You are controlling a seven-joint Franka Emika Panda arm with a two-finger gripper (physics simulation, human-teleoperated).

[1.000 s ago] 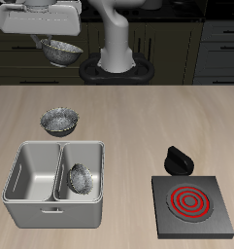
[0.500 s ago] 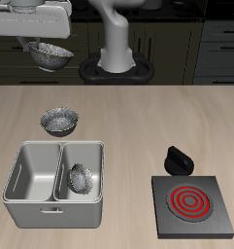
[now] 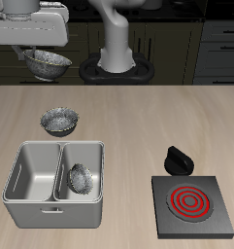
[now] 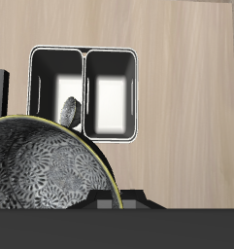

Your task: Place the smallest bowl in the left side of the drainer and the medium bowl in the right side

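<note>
My gripper (image 3: 47, 51) is shut on the rim of a crinkly silver bowl (image 3: 48, 61) and holds it high above the table's back, behind the drainer. This looks like the medium bowl, and it fills much of the wrist view (image 4: 41, 165). The grey two-compartment drainer (image 3: 12, 177) stands near the table's front edge and also shows in the wrist view (image 4: 84, 51). The smallest bowl (image 3: 81, 177) lies tilted in the compartment nearer the stove plate, also seen from the wrist (image 4: 70, 109). The other compartment is empty.
A third silver bowl (image 3: 60, 121), the largest, sits on the table just behind the drainer. A black stove plate with red rings (image 3: 191, 204) lies beside the drainer near the front edge, with a small black object (image 3: 177, 160) behind it.
My gripper has carried the held bowl sideways, away from the robot's base and the stove plate's side, and forward. The other bowls and the drainer have not moved.
</note>
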